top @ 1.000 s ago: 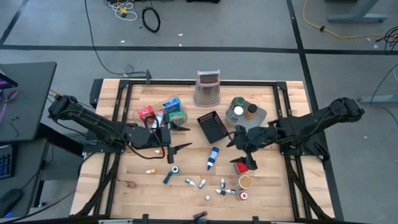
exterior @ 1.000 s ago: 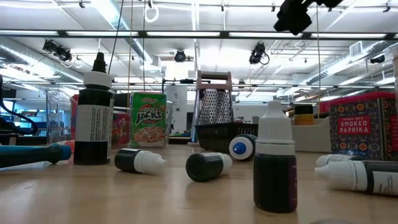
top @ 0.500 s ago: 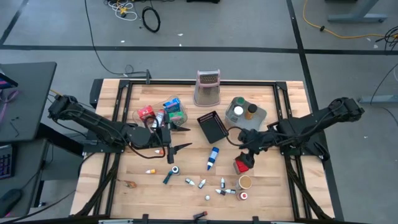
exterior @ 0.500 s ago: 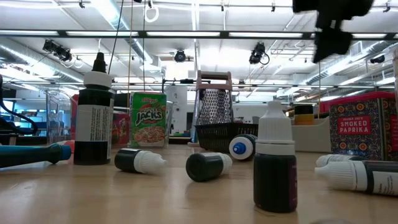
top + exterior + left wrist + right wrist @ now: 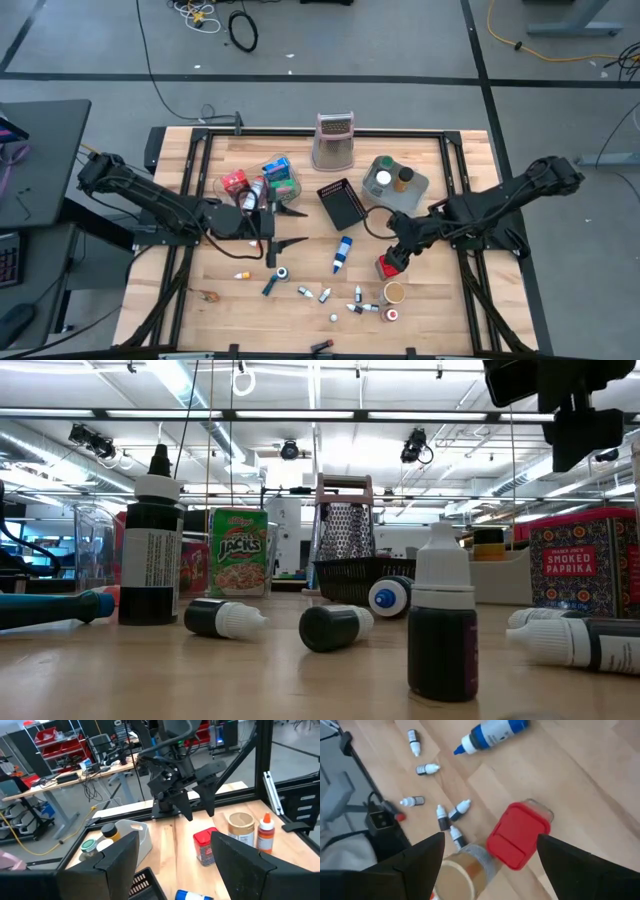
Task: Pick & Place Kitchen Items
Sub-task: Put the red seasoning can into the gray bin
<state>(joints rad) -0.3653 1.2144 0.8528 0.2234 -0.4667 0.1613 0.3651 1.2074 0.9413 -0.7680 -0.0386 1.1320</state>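
Observation:
My right gripper (image 5: 399, 250) (image 5: 490, 838) hangs open over a red-lidded tin (image 5: 388, 266) (image 5: 519, 841) that stands on the table, one finger on either side of the lid and clear of it. Next to the tin are a tan can (image 5: 463, 869), a blue-white bottle (image 5: 343, 252) (image 5: 492, 733) lying flat, and several small vials (image 5: 325, 294). Left of the table's middle, my left gripper (image 5: 296, 226) (image 5: 175, 852) waits open and touches nothing. Red, blue and green packets (image 5: 262, 182) sit in the clear tray.
A black mesh basket (image 5: 341, 203) lies at the table's middle and a metal grater stand (image 5: 334, 142) near the far edge. The grey bin (image 5: 393, 180) holds cans just beyond my right gripper. A teal marker (image 5: 270, 286) lies near the vials. Bare wood shows at the near left.
My right gripper has moved toward the table's near edge, away from the grey bin, and come down over the red-lidded tin. The left arm and the items have kept still.

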